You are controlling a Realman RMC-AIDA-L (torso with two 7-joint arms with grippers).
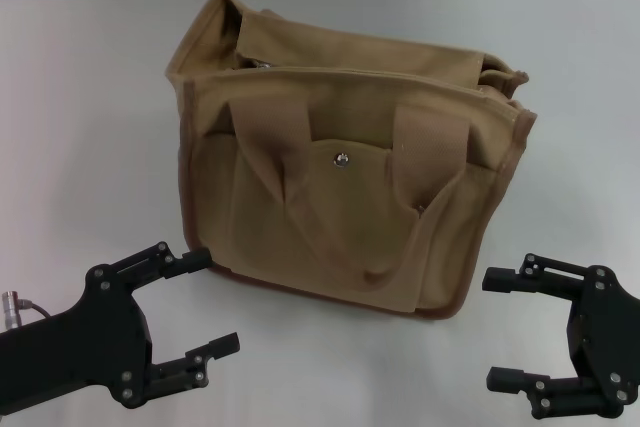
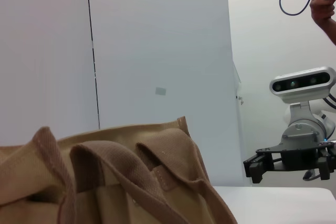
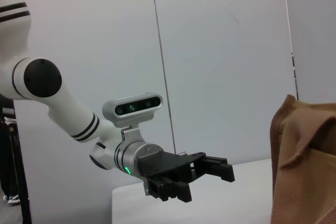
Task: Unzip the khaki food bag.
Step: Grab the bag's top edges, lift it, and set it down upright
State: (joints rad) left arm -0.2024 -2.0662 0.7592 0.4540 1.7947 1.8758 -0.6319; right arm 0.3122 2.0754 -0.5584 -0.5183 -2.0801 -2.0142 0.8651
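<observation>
With my left gripper [image 1: 203,305] and right gripper [image 1: 503,330] both spread apart at the frame's lower corners, I should brace the khaki food bag [image 1: 340,162] before pulling its top zipper.

**No readable text**

No word, brand, number or sign can be read on anything here. The khaki food bag [image 1: 345,187] carries only a plain silver snap [image 1: 342,159], and a small pale tag on the wall panel [image 2: 160,91] is too small to read.
</observation>
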